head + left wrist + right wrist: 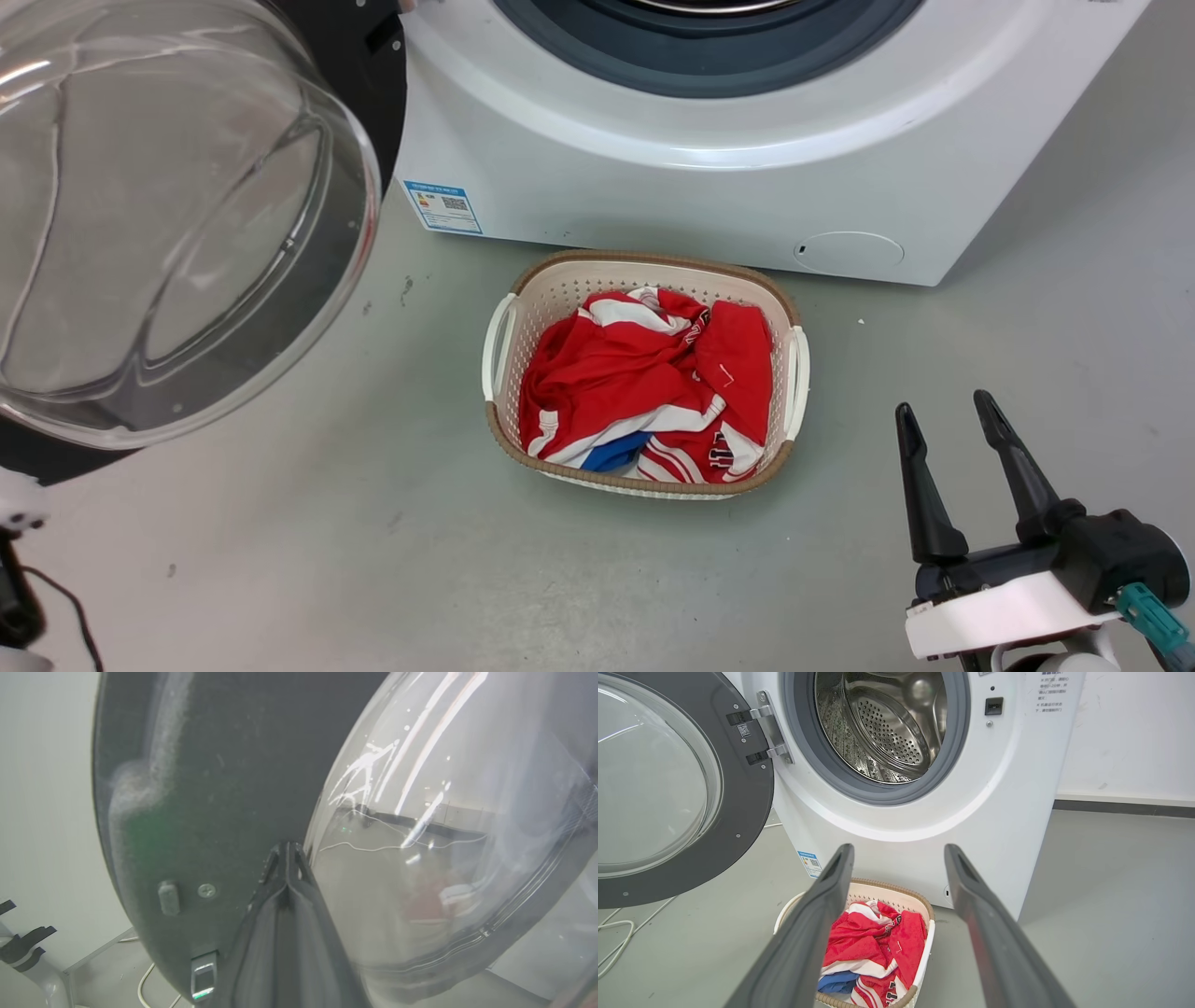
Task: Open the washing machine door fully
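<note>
1. Hanging clear of the drum opening, the washing machine door (742, 812) stands wide open on its hinge (770, 728) at the left side of the white washing machine (901, 821). Its inner face and bulging glass bowl are turned out toward the room.
2. In the head view the clear bowl looms large at the upper left, with the door's black rim behind and below it.
3. The left claw (286, 851) has its two dark fingers pressed together with nothing between them. Their tips sit at the door's dark inner face, just beside the edge of the glass bowl; whether they actually touch it I cannot tell.
4. Near that claw, the door's inner face carries a screw (206, 890) and, lower down, a metal latch (203, 975).
5. The right claw (945, 406) is spread wide and holds nothing. It hovers over the grey floor (280, 560), well apart from the door and off to the right of the laundry basket (644, 261).
6. The basket sits on the floor just in front of the machine, with crumpled red, white and blue clothes (635, 383) inside it.
7. The steel drum (887, 728) lies exposed inside its grey rubber ring (957, 751).
8. A blue-edged label (443, 207) is stuck low on the machine's front corner, and a pale cable (616, 933) trails on the floor below the door.
</note>
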`<state>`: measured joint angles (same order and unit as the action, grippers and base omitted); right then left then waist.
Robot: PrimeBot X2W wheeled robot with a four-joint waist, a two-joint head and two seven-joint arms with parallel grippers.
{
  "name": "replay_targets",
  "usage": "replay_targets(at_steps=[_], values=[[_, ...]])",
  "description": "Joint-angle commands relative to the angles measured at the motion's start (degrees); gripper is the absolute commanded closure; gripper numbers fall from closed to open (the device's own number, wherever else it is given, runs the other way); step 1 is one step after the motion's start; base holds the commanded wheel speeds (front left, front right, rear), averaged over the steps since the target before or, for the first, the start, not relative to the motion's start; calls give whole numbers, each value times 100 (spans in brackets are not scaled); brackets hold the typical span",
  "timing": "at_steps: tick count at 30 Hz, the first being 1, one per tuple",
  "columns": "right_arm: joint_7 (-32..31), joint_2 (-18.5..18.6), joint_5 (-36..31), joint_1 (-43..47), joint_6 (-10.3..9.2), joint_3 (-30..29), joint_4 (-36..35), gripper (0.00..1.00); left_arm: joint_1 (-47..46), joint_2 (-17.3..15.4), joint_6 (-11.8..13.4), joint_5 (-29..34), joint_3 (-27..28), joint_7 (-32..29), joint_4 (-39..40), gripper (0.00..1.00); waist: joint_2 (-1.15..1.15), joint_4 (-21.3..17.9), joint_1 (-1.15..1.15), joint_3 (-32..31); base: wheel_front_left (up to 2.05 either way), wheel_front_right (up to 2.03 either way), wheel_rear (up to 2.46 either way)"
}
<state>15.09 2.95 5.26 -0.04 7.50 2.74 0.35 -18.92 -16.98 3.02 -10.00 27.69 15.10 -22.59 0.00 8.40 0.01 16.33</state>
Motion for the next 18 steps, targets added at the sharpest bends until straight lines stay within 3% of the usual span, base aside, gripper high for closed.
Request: replay_targets(at_steps=[1,9,18], values=[[10,-15,-13,-101,-1,5,-18,0,-152,-121,3,-27,115,9,-93,100,0,-22,-1,20,0,0,0],[10,-15,-51,-105,-1,-30,-53,0,-420,-410,-181,-35,424,7,-645,100,0,-105,-1,95,0,0,0],[10,-15,-20,-89,-1,-50,-15,0,-584,-453,-394,167,554,7,-982,100,0,-94,-1,45,0,0,0]])
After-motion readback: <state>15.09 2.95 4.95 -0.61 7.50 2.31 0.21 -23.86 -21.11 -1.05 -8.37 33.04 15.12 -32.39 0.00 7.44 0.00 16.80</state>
